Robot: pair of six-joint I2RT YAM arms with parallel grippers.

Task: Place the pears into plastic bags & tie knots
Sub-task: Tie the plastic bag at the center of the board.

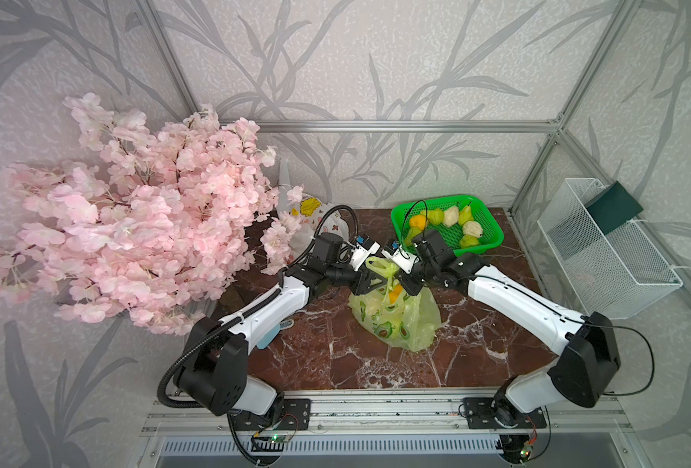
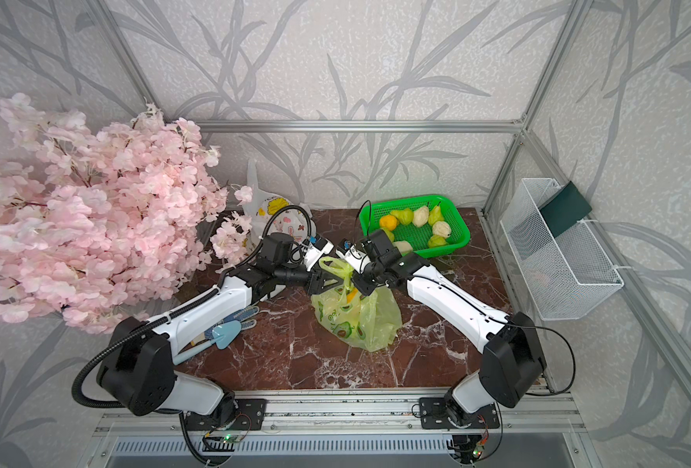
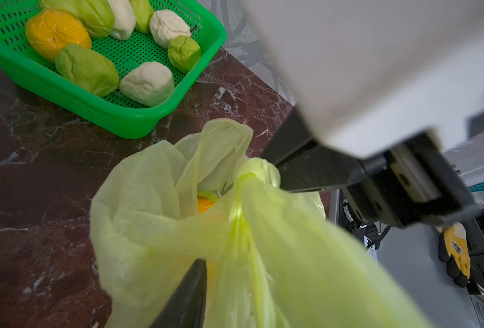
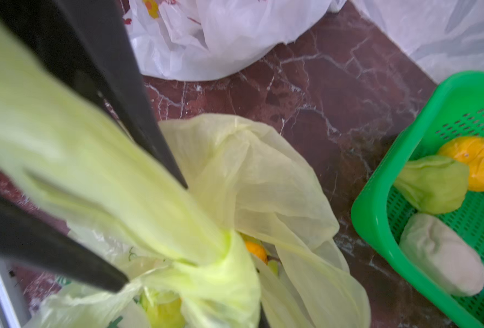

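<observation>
Right wrist view: right gripper (image 4: 153, 235) clamps the twisted handle (image 4: 107, 170) of the yellow-green bag (image 4: 263, 176). Left gripper (image 1: 366, 282) at the same bag, partly open.

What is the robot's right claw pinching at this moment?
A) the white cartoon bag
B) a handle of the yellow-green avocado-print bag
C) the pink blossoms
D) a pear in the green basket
B: the right gripper is closed on a twisted handle of the yellow-green avocado-print bag.

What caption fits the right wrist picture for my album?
Right gripper pinches the bag by its twisted handle; basket of pears nearby.
</observation>
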